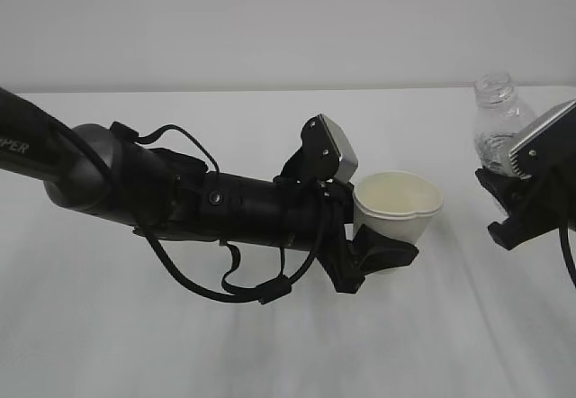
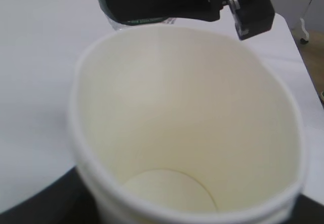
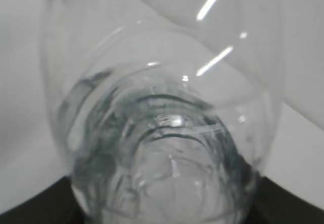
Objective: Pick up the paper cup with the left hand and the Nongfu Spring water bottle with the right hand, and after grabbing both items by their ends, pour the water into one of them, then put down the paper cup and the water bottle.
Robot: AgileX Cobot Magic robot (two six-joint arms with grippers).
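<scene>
Both items are being held up off the white tabletop [image 1: 270,362]. The left claw [image 1: 382,256] is gripping the paper cup [image 1: 397,211] low on its body, cup tilting a bit w/ its mouth facing up and toward the right side. The left wrist view is looking straight into the cup: pale inside, bottom disc looking dry, no water seen in it yet. The right claw [image 1: 506,202] is clamping the Nongfu Spring water bottle [image 1: 498,128] around its lower part, bottle standing near upright w/ the capless neck on top, near the right edge of the exterior view. Cup and bottle are sitting apart, a clear gap btwn them.

Step in hand, as I read it: bringing the two together for the pour. To do it well, the right arm should be moving the bottle's neck over the cup's mouth before tipping, then tilting slowly so the stream is landing inside, not on the rim. The cup should be levelling out first, since its present lean could be spilling once it fills. Thin paper wall, so the left grip shouldn't be squeezing harder.

Around: nothing else showing on the tabletop; plain wall behind. In the way: only the left arm's camera block [image 1: 335,149] sitting close beside the cup rim, plus the loose cables [image 1: 225,285] hanging under the left arm.
</scene>
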